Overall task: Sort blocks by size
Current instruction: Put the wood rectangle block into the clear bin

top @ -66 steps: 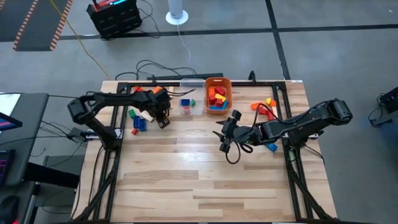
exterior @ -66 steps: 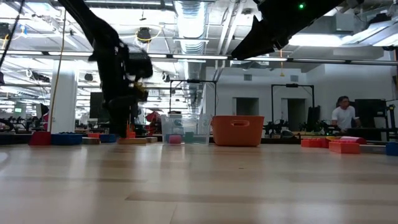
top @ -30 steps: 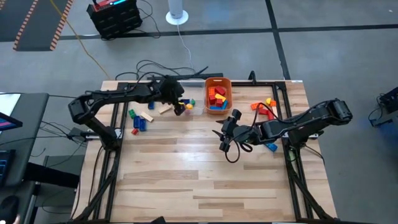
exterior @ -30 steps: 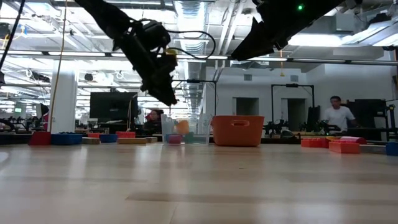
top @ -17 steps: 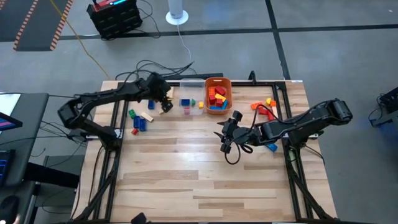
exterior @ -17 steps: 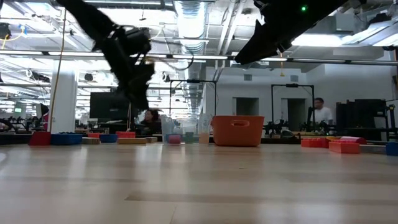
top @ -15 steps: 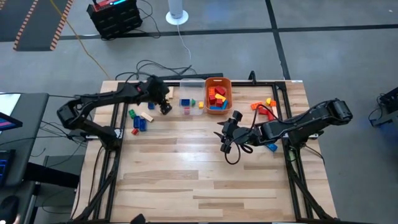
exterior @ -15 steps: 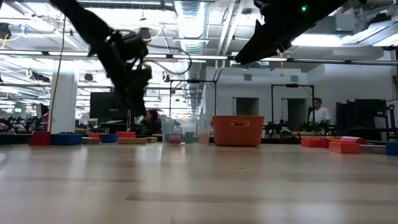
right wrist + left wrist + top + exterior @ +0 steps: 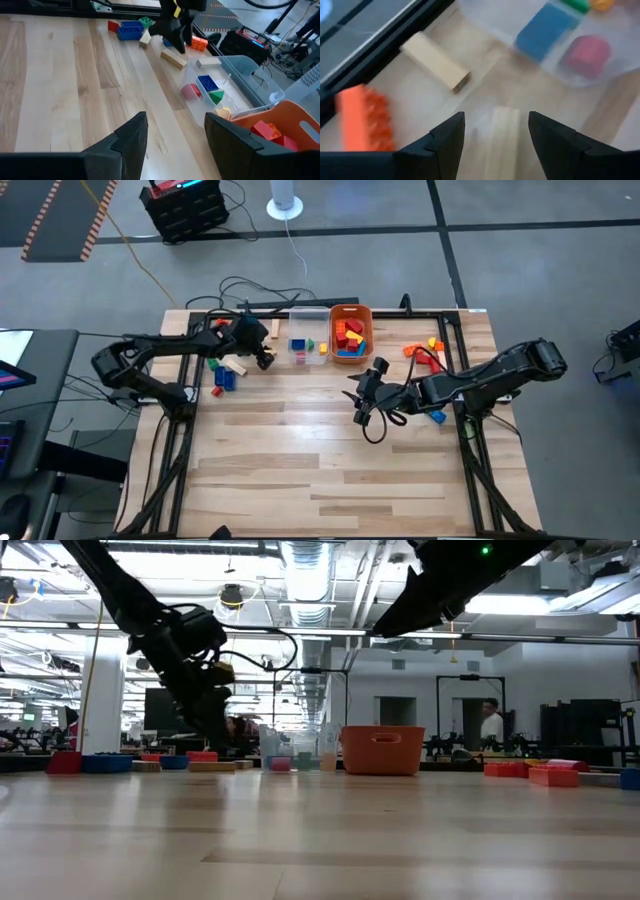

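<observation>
At the far left of the table, the left gripper (image 9: 262, 356) hangs with its fingers spread and nothing between them, poised over a plain wooden bar block (image 9: 436, 61) and just beside the clear plastic tub (image 9: 310, 328). A second ago that gripper was reaching over the tub; it has since swung back left to the loose pile, so a small piece has most likely been dropped off (an orange-yellow piece (image 9: 224, 113) now sits in the tub with the blue cube (image 9: 205, 82), the red piece (image 9: 190, 91) and the green wedge (image 9: 216, 97)). That reads as one more sorting trip done and the next pick being lined up.

Loose blocks remain at the left: a blue studded brick (image 9: 227, 380), a green one (image 9: 213, 363) and an orange studded brick (image 9: 362, 116). Farther right, the orange plastic tub (image 9: 366, 311) holds bigger red, yellow and blue blocks. Right again, the right gripper (image 9: 362, 406) waits above mid-table, open and empty, unmoved throughout, with another scatter of red, orange, yellow and blue blocks (image 9: 422, 352) near the table's far right edge.
</observation>
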Motion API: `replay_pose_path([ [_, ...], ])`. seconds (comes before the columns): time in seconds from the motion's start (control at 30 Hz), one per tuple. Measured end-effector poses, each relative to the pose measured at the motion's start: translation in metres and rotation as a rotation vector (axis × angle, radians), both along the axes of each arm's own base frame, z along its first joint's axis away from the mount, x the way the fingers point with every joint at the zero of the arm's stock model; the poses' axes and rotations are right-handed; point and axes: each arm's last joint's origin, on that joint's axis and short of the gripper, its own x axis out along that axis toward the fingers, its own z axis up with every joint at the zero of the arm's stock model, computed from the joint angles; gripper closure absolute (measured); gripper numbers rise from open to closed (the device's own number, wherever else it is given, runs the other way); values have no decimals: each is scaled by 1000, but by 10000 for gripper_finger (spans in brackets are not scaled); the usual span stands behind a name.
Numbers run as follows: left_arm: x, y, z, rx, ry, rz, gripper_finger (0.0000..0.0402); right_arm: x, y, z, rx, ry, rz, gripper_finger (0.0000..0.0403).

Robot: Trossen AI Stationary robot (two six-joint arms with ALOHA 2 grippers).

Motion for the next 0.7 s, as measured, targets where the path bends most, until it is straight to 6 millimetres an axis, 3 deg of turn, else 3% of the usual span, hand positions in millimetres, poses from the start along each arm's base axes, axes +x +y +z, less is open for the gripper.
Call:
replay_pose_path([
  [0.37, 14, 11, -40, -58, 25, -31, 185, -1, 4, -1, -10, 16, 23, 177],
  [0.57, 12, 13, -43, -91, 28, -6, 187, -1, 4, -1, -11, 21, 22, 177],
  [0.7, 12, 10, -45, -108, 52, -13, 227, -1, 4, -1, -10, 20, 23, 177],
])
